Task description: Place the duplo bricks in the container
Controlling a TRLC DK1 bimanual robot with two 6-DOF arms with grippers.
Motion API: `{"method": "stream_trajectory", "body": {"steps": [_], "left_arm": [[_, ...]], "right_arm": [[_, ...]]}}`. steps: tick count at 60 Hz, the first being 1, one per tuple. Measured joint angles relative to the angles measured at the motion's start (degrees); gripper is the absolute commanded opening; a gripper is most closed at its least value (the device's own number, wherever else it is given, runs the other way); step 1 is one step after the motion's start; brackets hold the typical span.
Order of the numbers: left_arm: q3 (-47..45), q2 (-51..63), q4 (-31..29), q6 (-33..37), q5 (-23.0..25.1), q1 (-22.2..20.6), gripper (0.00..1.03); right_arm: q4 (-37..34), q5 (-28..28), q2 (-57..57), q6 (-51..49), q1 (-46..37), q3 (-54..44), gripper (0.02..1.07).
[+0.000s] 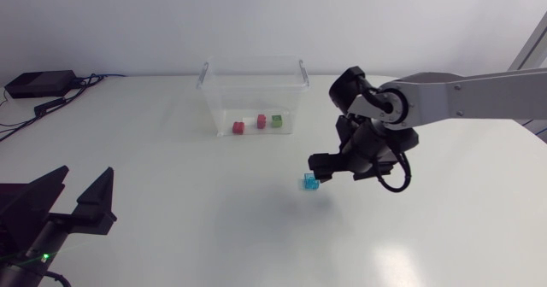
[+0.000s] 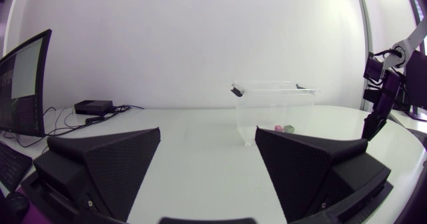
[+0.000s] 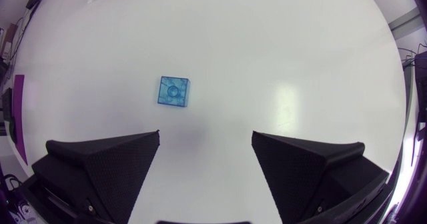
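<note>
Fingers spread, the right gripper (image 3: 206, 136) is hovering; ahead of them a translucent blue duplo brick (image 3: 174, 92) is lying hollow side up, tabletop (image 3: 293, 64) stretching around it. The left gripper (image 2: 208, 135) is gaping too.

The tabletop (image 1: 171, 202) carries one clear container (image 1: 253, 73) and five duplo bricks: one red brick (image 1: 238, 127), a second red brick (image 1: 261, 121), one green brick (image 1: 276, 120), one whitish brick (image 1: 249, 122) that is faint to see, and one blue brick (image 3: 174, 92). There are two pincers, the left pincer (image 2: 208, 131) and the right pincer (image 3: 206, 136).
</note>
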Motion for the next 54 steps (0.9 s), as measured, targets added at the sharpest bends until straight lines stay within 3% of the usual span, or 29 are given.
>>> {"method": "stream_trajectory", "body": {"steps": [54], "left_arm": [[0.0,0.0,0.0,0.0,0.0,0.0,1.00]], "right_arm": [[-1.0,1.3,17.6,3.9,4.1,14.6,1.02]]}}
